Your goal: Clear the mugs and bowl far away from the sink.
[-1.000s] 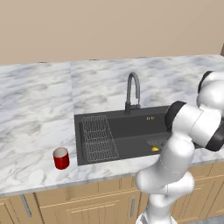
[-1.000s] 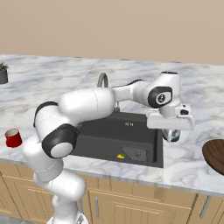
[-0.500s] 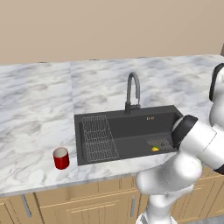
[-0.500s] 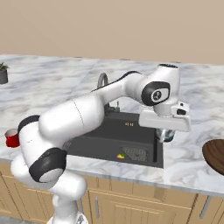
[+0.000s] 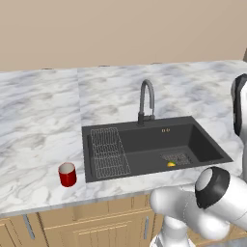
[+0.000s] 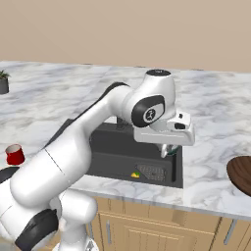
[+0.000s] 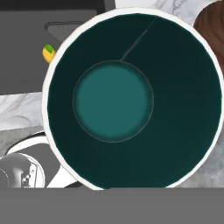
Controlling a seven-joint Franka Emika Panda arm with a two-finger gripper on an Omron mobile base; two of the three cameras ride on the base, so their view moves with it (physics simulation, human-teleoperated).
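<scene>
The gripper (image 6: 169, 149) is closed on a teal mug (image 7: 131, 98) above the sink's (image 5: 149, 147) 3 o'clock rim. Open counter (image 6: 215, 127) separates it from the bowl (image 6: 241, 172) at 4 o'clock. The red mug (image 5: 67, 174) stands at the sink's 8 o'clock; a small yellow item (image 5: 171, 164) lies inside the basin.

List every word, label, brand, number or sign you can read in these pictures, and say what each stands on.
None can be read.
Red mug: plain, no print.
Teal mug in the gripper: plain inside, white rim, no lettering.
Sink: two small gold marks on its back wall, too small to read.
Small yellow and green thing by the drain: no text to make out.
Wooden bowl, counter: no markings.
</scene>
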